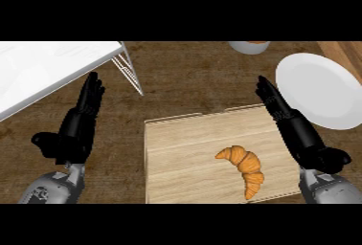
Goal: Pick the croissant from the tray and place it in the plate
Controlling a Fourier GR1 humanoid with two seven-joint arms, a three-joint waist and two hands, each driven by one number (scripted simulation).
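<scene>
Your golden-brown curved croissant (244, 167) is sitting near the front edge of the pale wooden tray (184, 158), untouched. Your black right hand (293, 127) is hovering beside it, fingers straight and apart; the left hand (78, 127) is resting open. Heads up: a sideways grab could be nudging it off before reaching the round white plate (318, 91).

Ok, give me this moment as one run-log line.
croissant: on tray, untouched | plate: bare | right hand: open beside tray | left hand: open, resting
</scene>
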